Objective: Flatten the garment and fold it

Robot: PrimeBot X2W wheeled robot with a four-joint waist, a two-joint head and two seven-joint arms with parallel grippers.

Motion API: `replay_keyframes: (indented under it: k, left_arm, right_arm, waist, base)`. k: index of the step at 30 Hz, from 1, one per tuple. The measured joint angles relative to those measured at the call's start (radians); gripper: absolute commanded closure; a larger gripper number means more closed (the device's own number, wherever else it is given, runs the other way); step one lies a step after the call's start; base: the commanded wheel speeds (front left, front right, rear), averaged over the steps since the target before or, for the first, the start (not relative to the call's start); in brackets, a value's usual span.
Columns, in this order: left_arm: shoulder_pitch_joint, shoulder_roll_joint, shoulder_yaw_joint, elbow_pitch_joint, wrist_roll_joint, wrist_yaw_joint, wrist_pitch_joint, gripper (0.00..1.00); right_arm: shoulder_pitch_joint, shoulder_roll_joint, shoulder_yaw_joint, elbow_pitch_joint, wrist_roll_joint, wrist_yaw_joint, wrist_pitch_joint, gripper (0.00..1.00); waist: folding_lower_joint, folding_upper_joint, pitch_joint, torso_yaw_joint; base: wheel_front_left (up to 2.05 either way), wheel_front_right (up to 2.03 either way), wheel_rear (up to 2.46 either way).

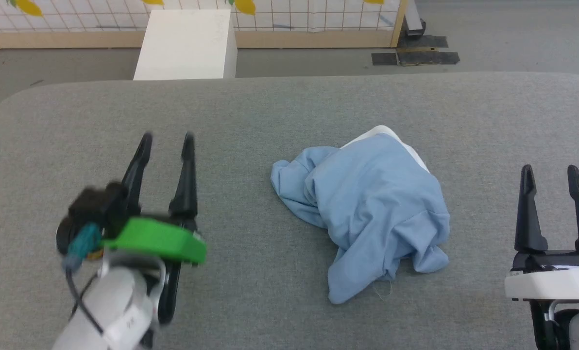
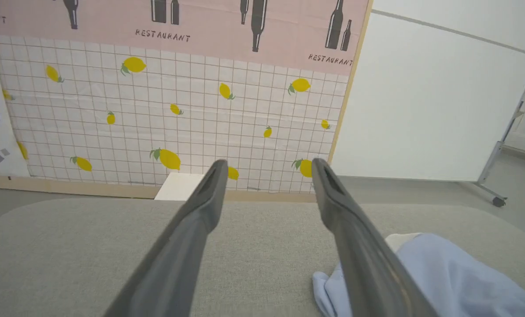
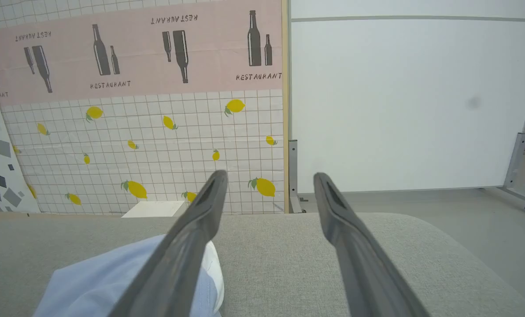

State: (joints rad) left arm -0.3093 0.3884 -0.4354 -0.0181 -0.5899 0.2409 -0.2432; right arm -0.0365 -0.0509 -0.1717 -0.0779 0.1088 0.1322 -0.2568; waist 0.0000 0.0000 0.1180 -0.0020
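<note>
Garment (image 1: 372, 209) lay crumpled in a heap, centre-right on grey bench (image 1: 270, 112). Left fingers (image 1: 186, 165) spread apart, grasping nothing, left of it. Right fingers (image 1: 529, 204) likewise released, off its right side.

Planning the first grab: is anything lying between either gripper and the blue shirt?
Nothing visible: just bare grey surface lies between the crumpled light blue shirt and the open left gripper or open right gripper.

left gripper (image 1: 167, 142): fingers spread apart, empty, pointing forward | right gripper (image 1: 551, 172): fingers spread apart, empty
</note>
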Motion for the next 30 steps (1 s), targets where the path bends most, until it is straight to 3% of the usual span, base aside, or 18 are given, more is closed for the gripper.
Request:
replay_keyframes:
  k: [3,7,10,16,20,23,30]
  left_arm:
    - [0.113,-0.008,0.032,-0.056,0.046,0.036,-0.011,0.0]
    - [0.244,-0.081,0.089,-0.127,0.115,0.053,-0.014,0.0]
    - [0.309,-0.14,0.133,-0.133,0.129,0.029,-0.014,0.0]
    - [0.323,-0.204,0.204,-0.125,0.183,-0.055,-0.014,0.0]
    - [0.321,-0.246,0.238,-0.117,0.208,-0.097,-0.014,0.0]
    - [0.319,-0.275,0.253,-0.105,0.231,-0.124,-0.014,0.0]
    - [0.313,-0.321,0.276,-0.08,0.249,-0.173,-0.014,0.0]
  right_arm:
    - [0.001,0.0,0.009,0.002,0.0,0.0,0.0,0.0]
    - [0.008,0.0,0.021,0.013,0.004,0.0,0.0,0.0]
    - [0.018,0.0,0.025,0.029,0.018,0.0,0.0,0.0]
    - [-0.016,-0.001,0.047,0.033,0.036,0.0,0.045,0.0]
    - [-0.114,-0.052,0.081,0.019,0.069,0.0,0.215,0.0]
    - [-0.17,-0.092,0.077,0.023,0.198,0.0,0.386,0.0]
    - [-0.188,-0.274,0.116,0.023,0.333,0.0,0.876,0.0]
  waist:
    - [0.0,0.0,0.008,0.008]
    - [0.0,0.0,0.017,0.022]
    - [0.0,0.0,0.02,0.037]
    - [0.0,0.0,0.026,0.075]
    - [0.0,0.0,0.041,0.094]
    - [0.0,0.0,0.059,0.105]
    - [0.0,0.0,0.109,0.138]
  base:
    - [0.0,0.0,0.0]
    - [0.0,0.0,0.0]
    - [0.0,0.0,0.0]
    - [0.0,0.0,0.0]
    - [0.0,0.0,0.0]
    - [0.0,0.0,0.0]
    - [0.0,0.0,0.0]
